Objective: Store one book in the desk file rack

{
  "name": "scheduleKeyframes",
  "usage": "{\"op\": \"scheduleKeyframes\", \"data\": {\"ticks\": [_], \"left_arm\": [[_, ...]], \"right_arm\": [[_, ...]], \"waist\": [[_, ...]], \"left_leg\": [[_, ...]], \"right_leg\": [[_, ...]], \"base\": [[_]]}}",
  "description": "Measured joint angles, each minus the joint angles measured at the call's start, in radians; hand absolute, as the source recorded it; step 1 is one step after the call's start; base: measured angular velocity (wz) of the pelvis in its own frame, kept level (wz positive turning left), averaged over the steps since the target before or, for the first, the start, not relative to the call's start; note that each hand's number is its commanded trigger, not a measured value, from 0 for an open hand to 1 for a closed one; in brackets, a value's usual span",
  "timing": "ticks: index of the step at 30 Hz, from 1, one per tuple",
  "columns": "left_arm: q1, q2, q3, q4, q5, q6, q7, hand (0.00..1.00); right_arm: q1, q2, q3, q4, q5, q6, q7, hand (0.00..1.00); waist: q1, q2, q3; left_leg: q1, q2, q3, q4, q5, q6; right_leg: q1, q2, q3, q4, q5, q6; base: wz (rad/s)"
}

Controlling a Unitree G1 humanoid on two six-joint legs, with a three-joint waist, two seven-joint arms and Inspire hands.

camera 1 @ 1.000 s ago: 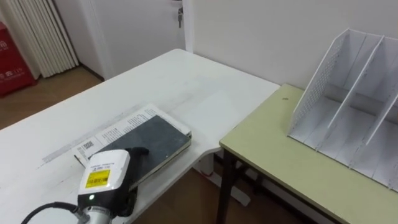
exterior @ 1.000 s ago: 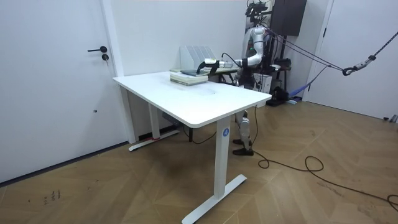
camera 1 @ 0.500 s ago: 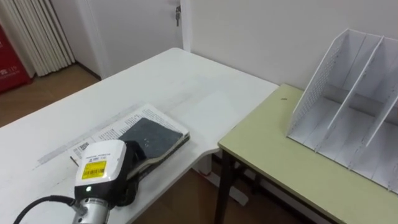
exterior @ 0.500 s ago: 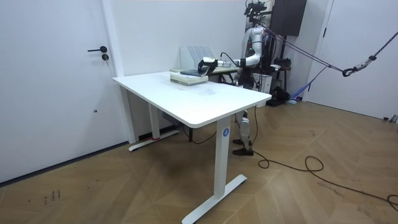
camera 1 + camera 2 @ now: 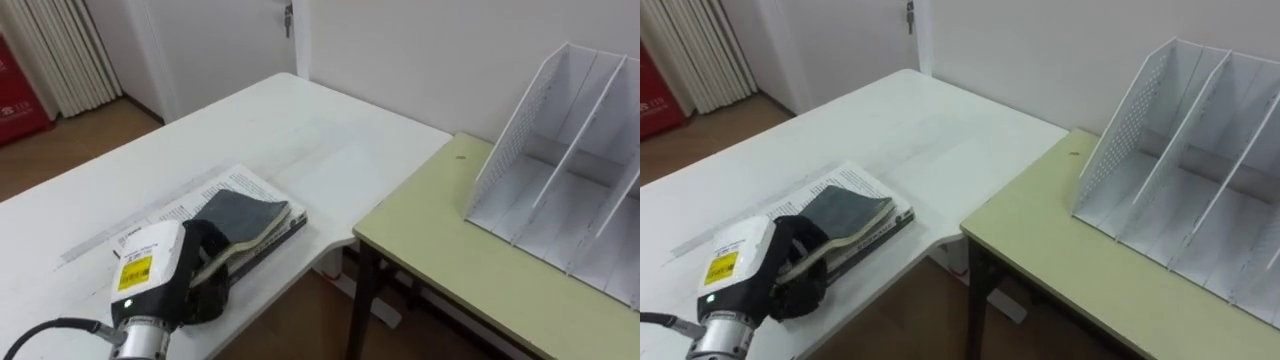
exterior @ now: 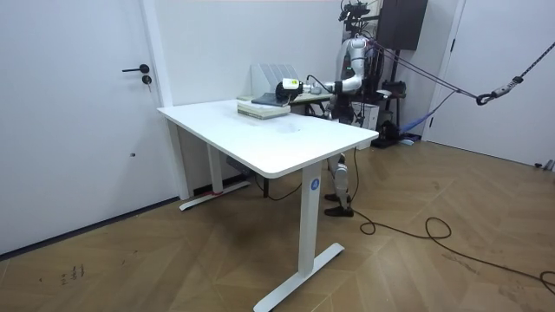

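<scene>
Left eye view: left hand (image 5: 203,272) at lower left, fingers curled round the near edge of the dark-covered book (image 5: 242,211); grip closed on it. Book tilted, its near-left edge held above the printed pages (image 5: 232,183) underneath, its far-right edge down on them (contact looks likely). Stack sits near the right edge of the white table (image 5: 300,130); file rack (image 5: 560,170) stands well apart to the right on the green desk (image 5: 450,265), compartments bare. Room view: robot stands at the table's far side, arm reaching to the stack.
</scene>
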Motion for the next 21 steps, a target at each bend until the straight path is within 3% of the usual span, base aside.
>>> {"op": "scheduleKeyframes", "data": {"ticks": [3,8,13,14,18,21], "left_arm": [[0.0,-0.012,0.003,-0.033,-0.097,-0.025,-0.032,1.0],[0.001,-0.027,-0.016,-0.077,-0.35,-0.092,-0.087,1.0],[0.001,-0.027,-0.038,-0.092,-0.631,-0.101,-0.204,1.0],[0.001,-0.026,-0.041,-0.096,-0.699,-0.102,-0.236,1.0],[0.0,-0.024,-0.046,-0.108,-0.819,-0.113,-0.295,1.0],[-0.001,-0.02,-0.045,-0.13,-0.897,-0.128,-0.335,1.0]], "right_arm": [[0.0,-0.001,0.001,0.0,-0.009,-0.01,0.016,0.0],[0.0,-0.001,0.003,0.004,-0.021,-0.041,0.043,0.0],[-0.004,0.003,0.001,0.0,-0.042,-0.062,0.054,0.0],[-0.008,0.007,0.001,0.002,-0.041,-0.071,0.055,0.0],[-0.014,0.011,0.001,0.0,-0.042,-0.09,0.063,0.0],[-0.018,0.012,0.002,-0.025,-0.049,-0.088,0.081,0.0]], "waist": [[0.0,-0.003,-0.0005],[0.002,-0.009,0.0011],[0.0,-0.01,0.0055],[-0.003,-0.014,0.0111],[-0.005,-0.017,0.0151],[0.002,-0.011,0.0136]], "left_leg": [[-0.006,0.0,0.001,0.002,0.0,0.0],[-0.006,0.001,0.004,0.007,0.0,0.0],[-0.014,0.001,0.004,0.009,0.0,0.0],[-0.015,0.002,0.005,0.011,0.0,0.0],[-0.028,0.005,0.018,0.015,0.0,0.0],[-0.037,0.008,0.037,0.015,0.0,0.0]], "right_leg": [[0.0,0.0,0.001,0.0,0.0,0.0],[-0.005,0.001,0.01,0.003,0.0,0.0],[-0.02,0.001,0.018,0.014,0.0,-0.001],[-0.021,0.001,0.018,0.015,0.0,-0.001],[-0.038,0.001,0.026,0.024,0.001,-0.003],[-0.053,0.002,0.041,0.04,0.001,-0.003]], "base": [[0.07],[-0.01],[-0.04],[0.0],[-0.08],[-0.17]]}}
